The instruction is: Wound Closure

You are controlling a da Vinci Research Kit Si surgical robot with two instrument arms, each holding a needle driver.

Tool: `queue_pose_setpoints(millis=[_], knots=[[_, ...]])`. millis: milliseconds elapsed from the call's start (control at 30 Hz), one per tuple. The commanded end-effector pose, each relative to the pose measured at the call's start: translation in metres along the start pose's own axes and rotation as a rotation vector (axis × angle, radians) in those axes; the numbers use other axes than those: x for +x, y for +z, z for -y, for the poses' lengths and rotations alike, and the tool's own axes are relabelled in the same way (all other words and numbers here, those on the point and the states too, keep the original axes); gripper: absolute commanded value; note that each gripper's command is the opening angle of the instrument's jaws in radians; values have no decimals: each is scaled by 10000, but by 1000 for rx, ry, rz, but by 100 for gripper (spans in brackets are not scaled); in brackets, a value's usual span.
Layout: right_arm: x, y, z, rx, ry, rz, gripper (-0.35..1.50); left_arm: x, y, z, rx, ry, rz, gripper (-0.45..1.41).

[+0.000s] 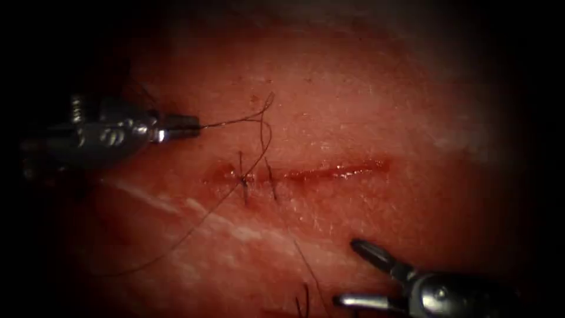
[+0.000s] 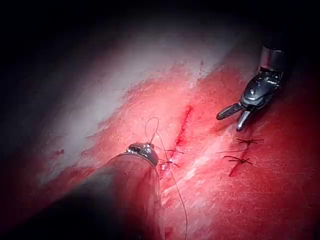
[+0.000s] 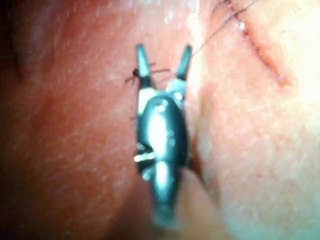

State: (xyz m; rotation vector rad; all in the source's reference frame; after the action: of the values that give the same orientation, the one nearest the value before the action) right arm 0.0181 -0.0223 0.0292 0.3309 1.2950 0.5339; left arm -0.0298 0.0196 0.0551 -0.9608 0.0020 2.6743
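The cut (image 1: 306,172) runs across the tissue (image 1: 365,106) with red fluid along it. Two stitches (image 1: 243,182) cross its left end. My left tool (image 1: 197,124), up and left of that end, is shut on the thread (image 1: 235,121). From the jaws the thread runs right, loops (image 1: 268,105) and drops to the left stitch. A second strand (image 1: 194,227) trails down-left. My right tool (image 1: 347,272) hovers below the cut, jaws open and holding nothing. The left wrist view has the left tool's tip (image 2: 142,149), the thread loop (image 2: 151,127) and the open right tool (image 2: 234,119). The right tool's open jaws (image 3: 164,52) hold nothing.
Short dark tied stitches (image 2: 240,160) lie on the tissue near the right tool; one such knot (image 3: 135,74) sits beside a jaw. Cut thread ends (image 1: 303,301) stick up by the lower jaw. A pale fatty band (image 1: 235,229) crosses the tissue below the cut.
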Motion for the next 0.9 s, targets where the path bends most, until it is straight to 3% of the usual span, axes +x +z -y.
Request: queue_pose_setpoints(millis=[33,167,267,333,433,633,767,900], knots=[[-1,2,-3,3,-2,6,110,2,7,-6,-20,-15,-20,-45],[12,2,-20,13,-11,8,115,6,-5,-22,-78,-58,-78,-45],[14,7,-26,26,-22,13,116,1,-7,-37,-146,-65,-72,-45],[12,15,-30,62,-39,26,101,-8,1,-62,-239,-55,-51,-45],[17,21,-43,98,-66,33,88,-9,12,-77,-259,-47,-61,-45],[57,39,-97,190,-151,112,39,12,55,-95,-241,-22,-62,-45],[84,40,-122,206,-179,127,30,20,68,-94,-243,-15,-67,-45],[81,39,-126,194,-188,133,27,20,65,-92,-242,-13,-66,-45]])
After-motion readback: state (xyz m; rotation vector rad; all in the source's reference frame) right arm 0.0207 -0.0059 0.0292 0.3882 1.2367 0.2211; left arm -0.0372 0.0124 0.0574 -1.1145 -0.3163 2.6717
